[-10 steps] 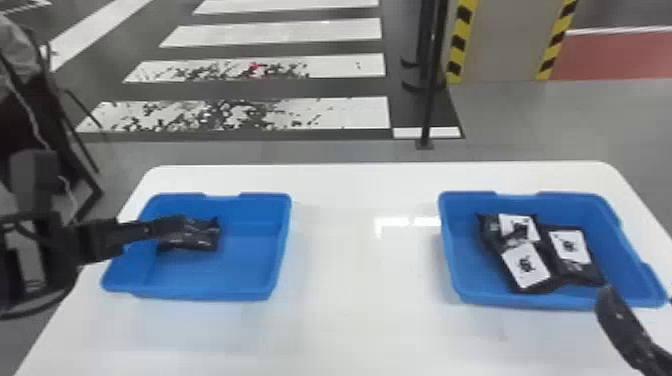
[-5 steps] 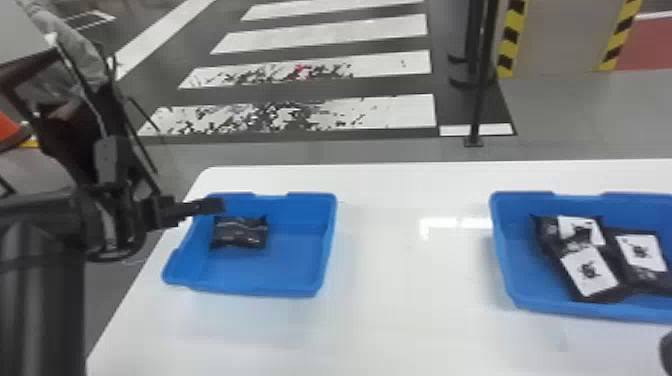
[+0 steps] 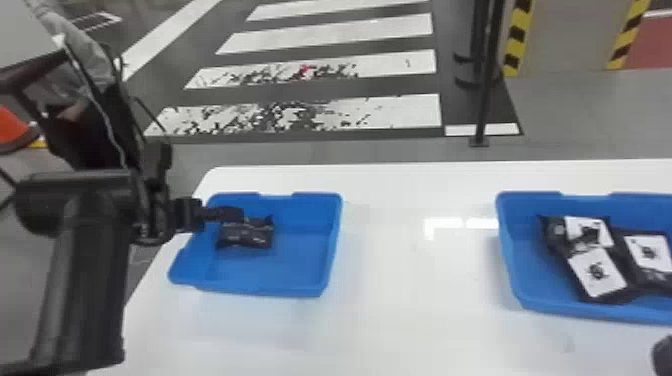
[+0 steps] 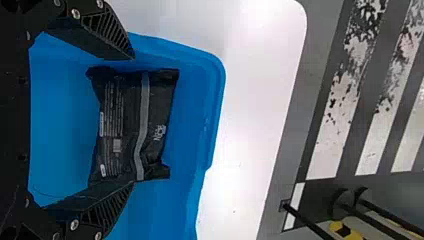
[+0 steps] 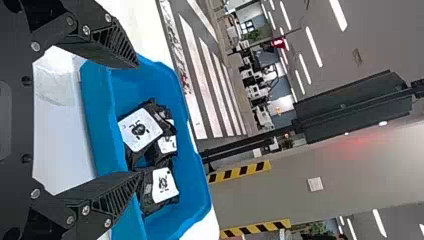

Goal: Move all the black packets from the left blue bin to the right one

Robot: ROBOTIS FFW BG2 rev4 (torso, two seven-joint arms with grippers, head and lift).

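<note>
Packet (image 4: 127, 125), black, lies in the left blue bin (image 3: 277, 287); above it, the left gripper (image 3: 241, 215) holds its fingers apart. Labelled packets (image 3: 597, 272) overlap inside the right bin (image 3: 515, 285), near the spread right gripper (image 3: 662, 356). White table (image 3: 390, 310) separates both bins.

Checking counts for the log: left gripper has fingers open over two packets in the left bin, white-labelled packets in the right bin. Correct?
Wrong count: left wrist view shows one packet in the left bin, not two. Rest holds: left gripper has fingers open over it, white-labelled packets in the right bin.
</note>
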